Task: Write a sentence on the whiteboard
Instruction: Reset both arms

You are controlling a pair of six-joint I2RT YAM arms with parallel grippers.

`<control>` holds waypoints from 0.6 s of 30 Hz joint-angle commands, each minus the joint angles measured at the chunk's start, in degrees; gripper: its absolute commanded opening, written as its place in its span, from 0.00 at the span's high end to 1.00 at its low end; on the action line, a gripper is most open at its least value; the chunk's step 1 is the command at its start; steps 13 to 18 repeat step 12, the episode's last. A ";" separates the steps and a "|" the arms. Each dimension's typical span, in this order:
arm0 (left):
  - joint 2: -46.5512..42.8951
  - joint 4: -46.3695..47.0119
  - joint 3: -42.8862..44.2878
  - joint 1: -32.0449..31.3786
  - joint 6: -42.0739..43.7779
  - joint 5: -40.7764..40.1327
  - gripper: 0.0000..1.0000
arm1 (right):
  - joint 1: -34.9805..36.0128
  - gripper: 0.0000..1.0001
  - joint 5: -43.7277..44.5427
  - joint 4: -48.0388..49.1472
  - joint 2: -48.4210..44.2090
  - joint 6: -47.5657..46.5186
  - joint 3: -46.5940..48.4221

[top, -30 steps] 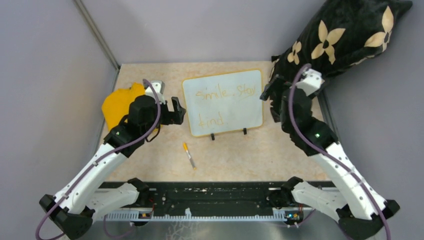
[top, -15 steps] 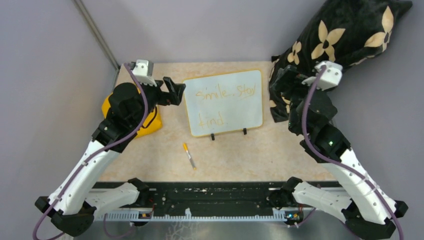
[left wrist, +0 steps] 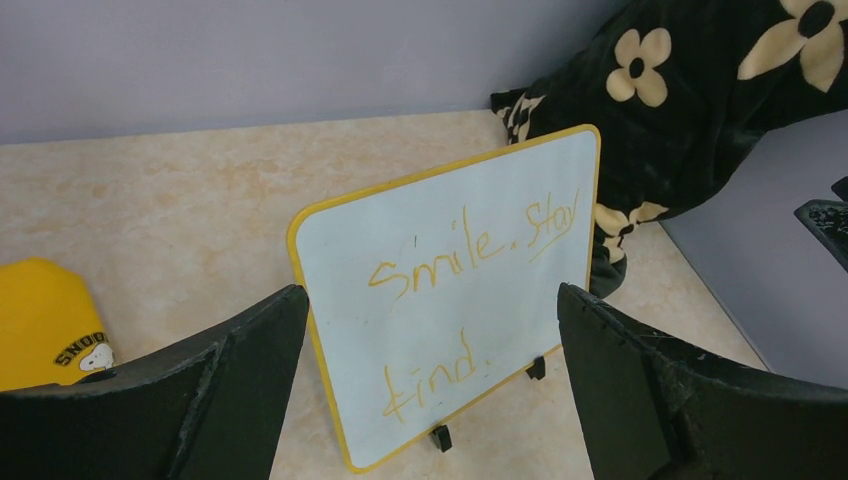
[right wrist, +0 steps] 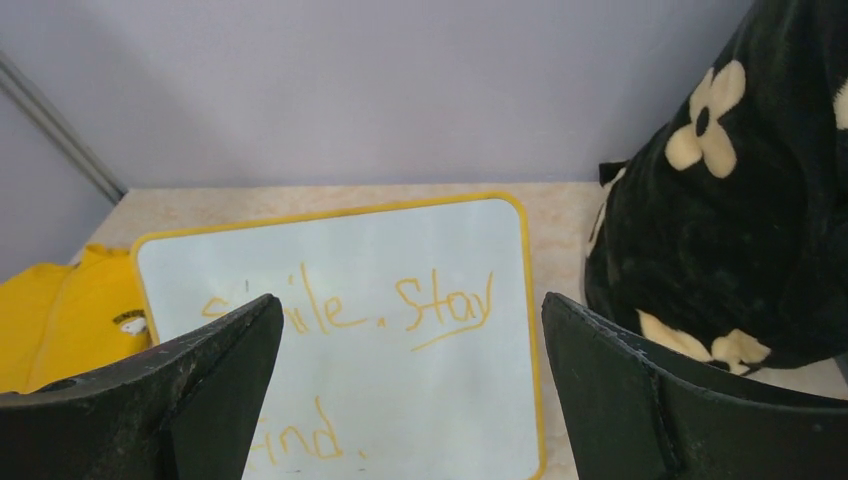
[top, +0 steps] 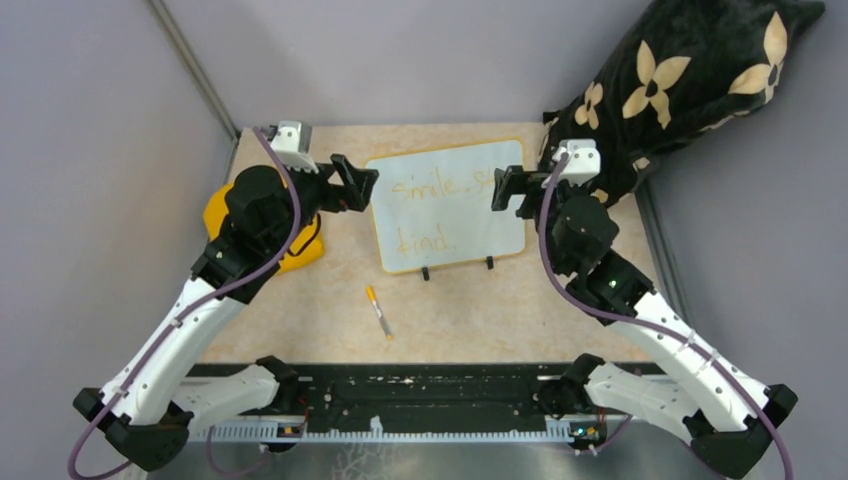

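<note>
Whiteboard (top: 445,205), glossy, yellow-framed, is flanked by my left gripper (top: 356,188) and right gripper (top: 500,190). Fingers on both are apart. A black flowered cushion (top: 690,70) sits just beside its right edge.

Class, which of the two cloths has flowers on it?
The black cloth at the far right, with cream flowers; the yellow cloth on the left has none.

A pen (top: 378,311) lies on the beige table (top: 500,310), nearer the bases than the left gripper (top: 362,185) and right gripper (top: 503,188), and closer to the left one. A yellow cloth (top: 218,220) with a Snoopy print lies left of the left gripper. A black cushion (top: 690,70) with cream flowers is heaped right of and beyond the right gripper.
</note>
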 commanded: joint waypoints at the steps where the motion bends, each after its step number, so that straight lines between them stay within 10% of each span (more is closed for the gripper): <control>1: -2.40 0.51 -1.32 -0.13 -0.51 -0.17 0.01 | 0.36 0.02 -5.79 9.12 -3.24 -1.85 -1.63; 18: -6.03 5.05 -6.58 -0.17 -0.20 -1.69 0.01 | 0.32 0.02 -7.41 8.07 -6.86 -2.24 -3.43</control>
